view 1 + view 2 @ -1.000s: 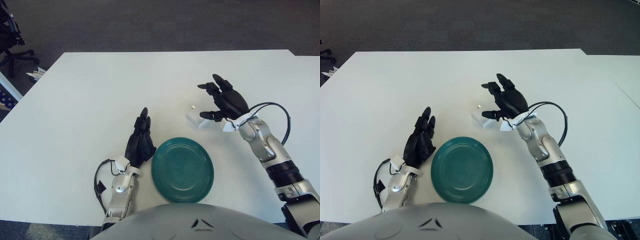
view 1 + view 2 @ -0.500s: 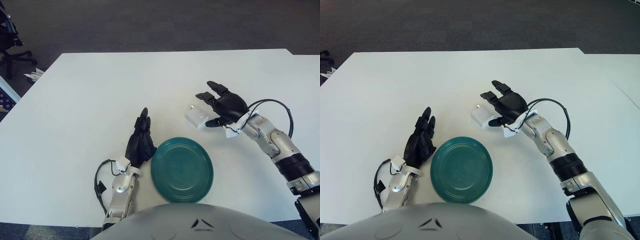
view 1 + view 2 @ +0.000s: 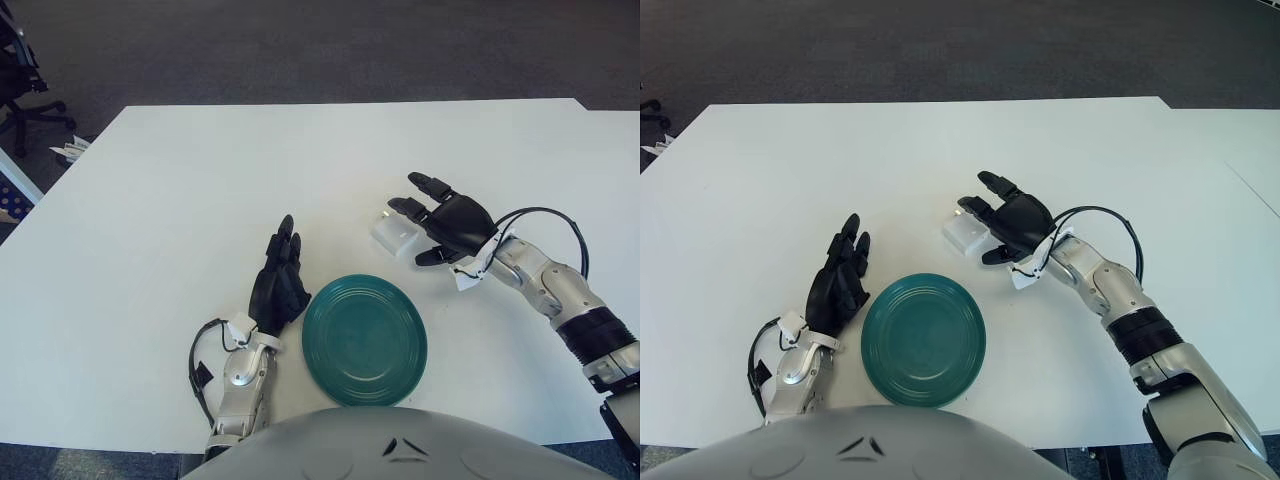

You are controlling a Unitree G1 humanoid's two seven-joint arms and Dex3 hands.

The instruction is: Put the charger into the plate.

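Since half a second ago, your right hand has slid a little lower and closer to the charger, which has itself stayed put on the white table. A second ago that hand was held higher, with its fingers raised above the block; now they reach along the charger's right side.

You can see the charger as a small white block lying flat on the table, just beyond the far right edge of the green plate and apart from it. It is not in the plate.

Your right hand sits just to the right of the charger with its black fingers spread and pointing left over the block's far corner, the thumb below near its lower right corner. The fingers are not closed round anything; whether a fingertip is actually touching the charger you cannot tell from either eye.

The plate lies flat near your edge of the table, nothing in it.

Your left hand shows just left of the plate, fingers straight and held together, pointing away from you, holding nothing.

An office chair stands on the dark floor off the table's far left corner.
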